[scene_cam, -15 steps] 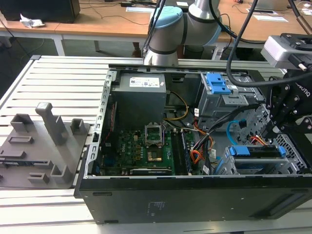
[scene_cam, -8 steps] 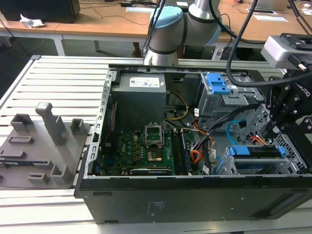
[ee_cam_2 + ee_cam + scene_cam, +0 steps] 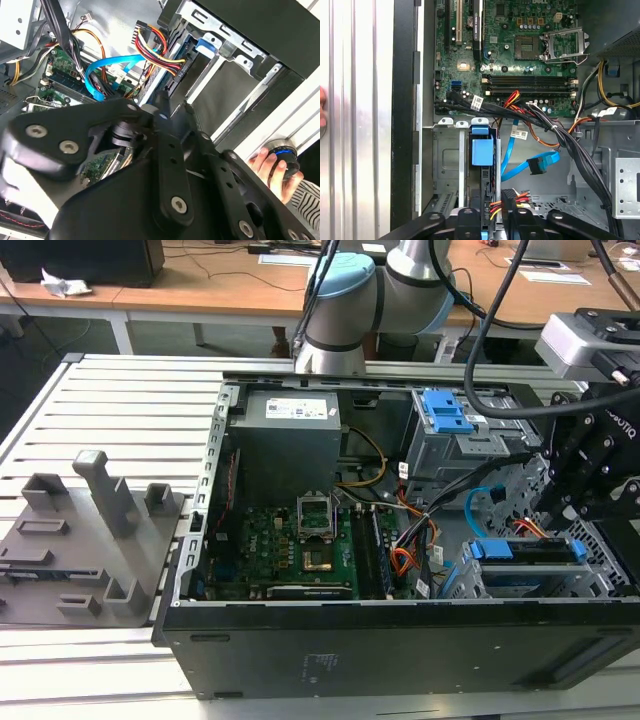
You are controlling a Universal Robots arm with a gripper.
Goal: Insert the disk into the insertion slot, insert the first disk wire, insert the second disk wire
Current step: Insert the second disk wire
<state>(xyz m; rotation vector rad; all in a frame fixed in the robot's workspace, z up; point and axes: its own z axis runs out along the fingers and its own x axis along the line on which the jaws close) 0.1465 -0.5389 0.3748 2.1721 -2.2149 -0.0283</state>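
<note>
Clamp the fingers (image 3: 163,107) of the gripper (image 3: 175,101) on the black plug of the first disk wire (image 3: 155,47), line it up square to the exposed edge of the disk (image 3: 481,150), already seated in the insertion slot (image 3: 447,155); press straight and gently, no twisting, steering clear of the loose second disk wire (image 3: 540,164) just beside

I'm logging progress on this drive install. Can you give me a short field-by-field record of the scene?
disk: seated in the insertion slot, blue carrier showing
first disk wire: black plug right at the gripper, close to the disk's end
second disk wire: looped in the case, plug hanging free, not connected
person: a hand on a round knob outside the case
</note>
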